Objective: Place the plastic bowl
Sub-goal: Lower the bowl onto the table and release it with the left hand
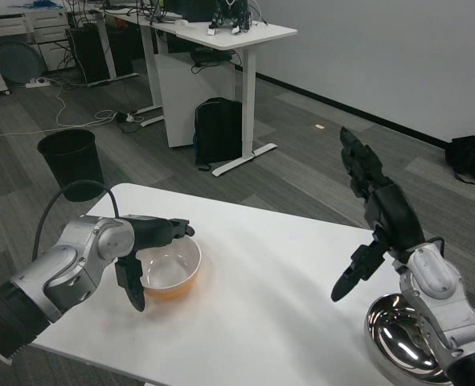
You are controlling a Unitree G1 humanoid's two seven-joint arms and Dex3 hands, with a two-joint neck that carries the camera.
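Two hands show in your head view, one at each side of the white table. Low on the left of the frame, your left hand is at the plastic bowl, which sits on the table near its left edge: orange outside, white inside, upright. Fingers reach across the bowl's far rim while another finger hangs down along its near left side, but the hand is open around the bowl, not gripping it. On the right of the frame, your right hand is raised above the table with its fingers spread apart and nothing in it; some point up toward the top of the frame, one points down and to the left. A shiny metal bowl stands at the lower right corner, partly hidden by your right forearm, well apart from the plastic bowl. Beyond the table, at the upper left of the frame, you see a black waste bin on the grey floor, and farther back a white desk with a black backpack resting against its base.
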